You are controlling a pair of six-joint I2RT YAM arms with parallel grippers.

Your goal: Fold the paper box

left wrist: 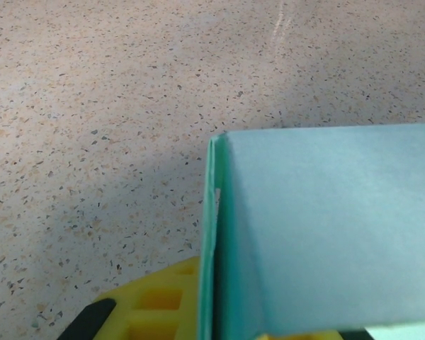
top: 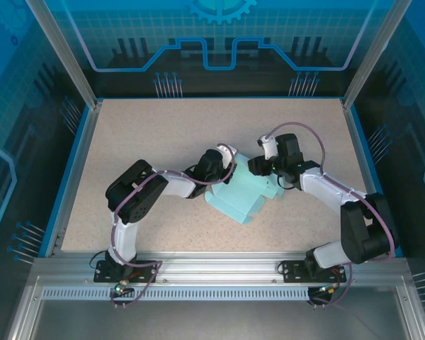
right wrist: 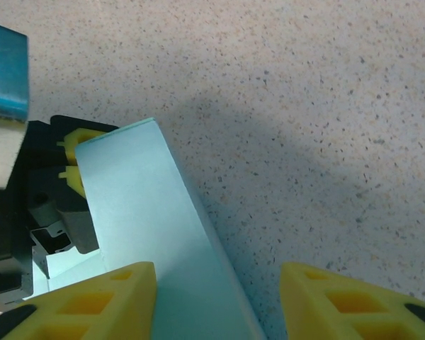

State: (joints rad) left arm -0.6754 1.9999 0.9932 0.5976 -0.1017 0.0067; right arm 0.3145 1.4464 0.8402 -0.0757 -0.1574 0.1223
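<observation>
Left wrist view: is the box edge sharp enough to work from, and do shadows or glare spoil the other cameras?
Left wrist: paper box edge crisp, soft shadow on the table beside it, faint bright streak at top. Right wrist: box sharp, broad shadow to its right. Top external: even light, box creases faint.

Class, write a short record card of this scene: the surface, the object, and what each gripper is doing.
Surface: speckled beige table
Object: pale cyan paper box, partly folded, lying between the two arms
Left gripper: shut on the edge of a raised panel of the box
Right gripper: open, the same panel's long edge between its yellow fingers, not clamped
</observation>
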